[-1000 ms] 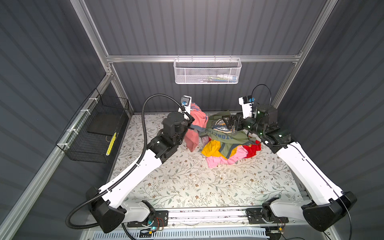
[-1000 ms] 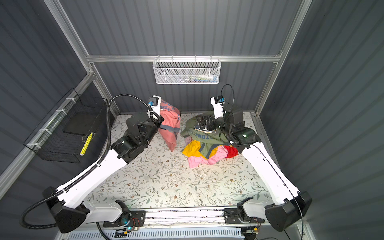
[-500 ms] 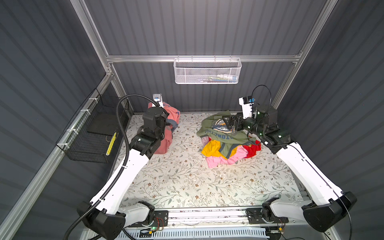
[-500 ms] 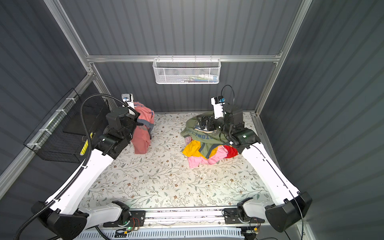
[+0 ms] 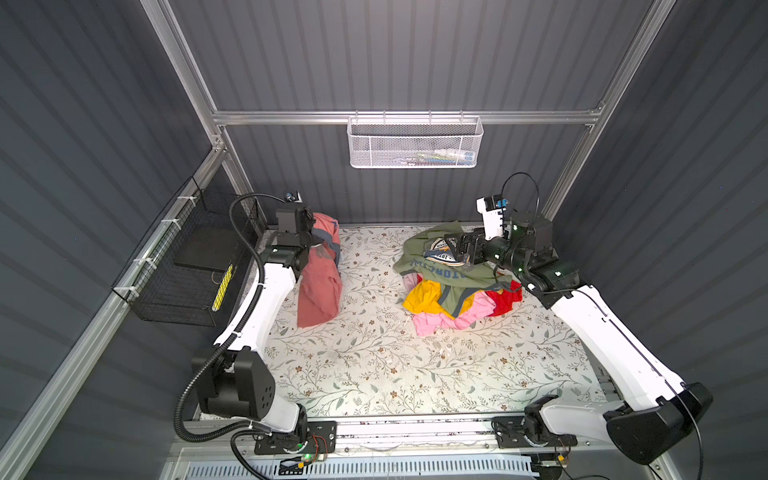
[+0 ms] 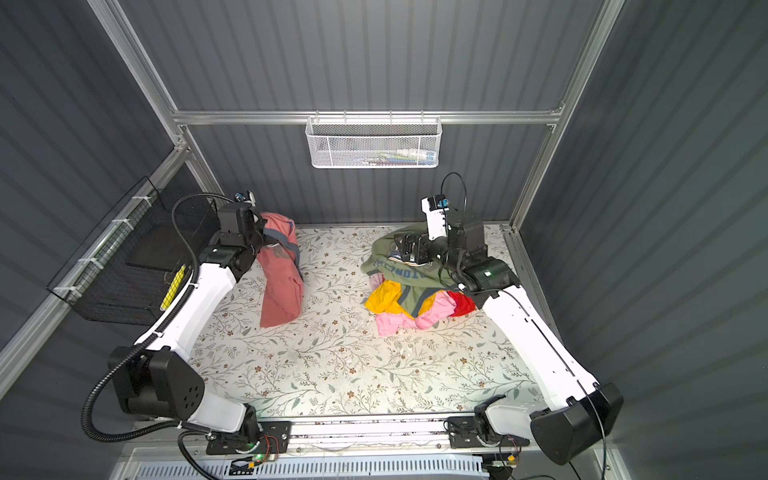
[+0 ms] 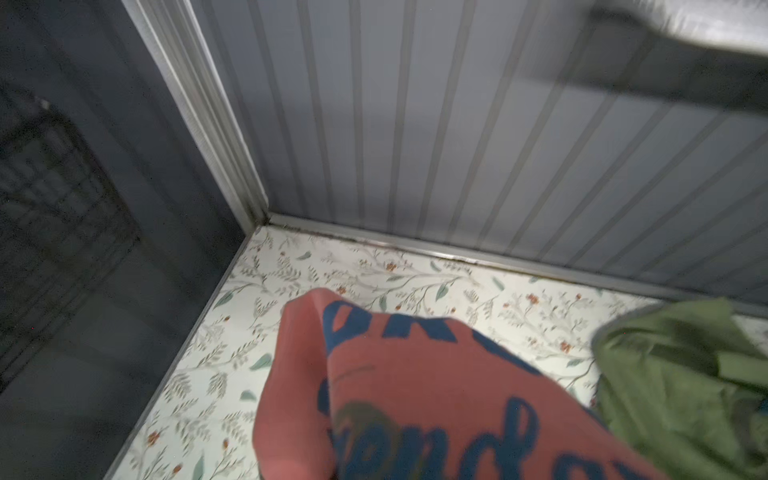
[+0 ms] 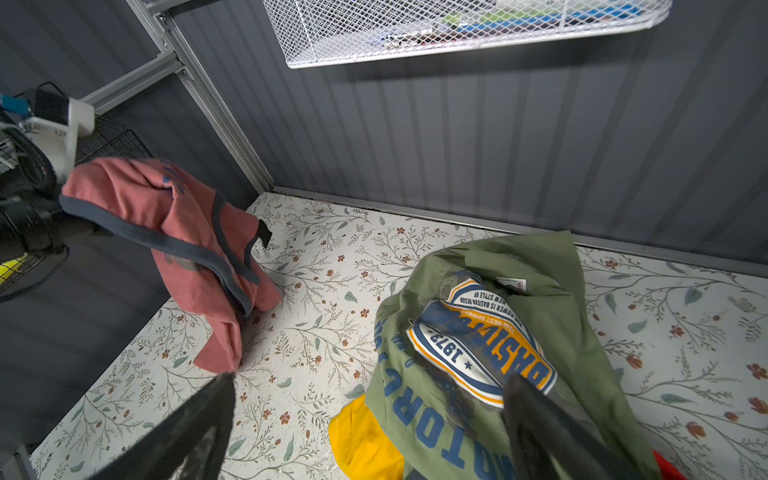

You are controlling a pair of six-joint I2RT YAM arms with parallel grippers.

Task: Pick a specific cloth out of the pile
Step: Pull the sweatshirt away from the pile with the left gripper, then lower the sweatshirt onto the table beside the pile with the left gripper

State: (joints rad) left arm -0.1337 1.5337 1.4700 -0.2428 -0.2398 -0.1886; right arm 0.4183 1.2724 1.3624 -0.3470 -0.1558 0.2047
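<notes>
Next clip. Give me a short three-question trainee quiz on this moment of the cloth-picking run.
1. True or false: the salmon-pink T-shirt lies in the pile.
2. Which stands open, the left pincer or the right pincer?
3. Fill in: the pile's top garment is the ___ T-shirt.
Key: 1 false, it hangs from the shut left pincer, apart from the pile. 2 the right pincer. 3 olive green T-shirt.
</notes>
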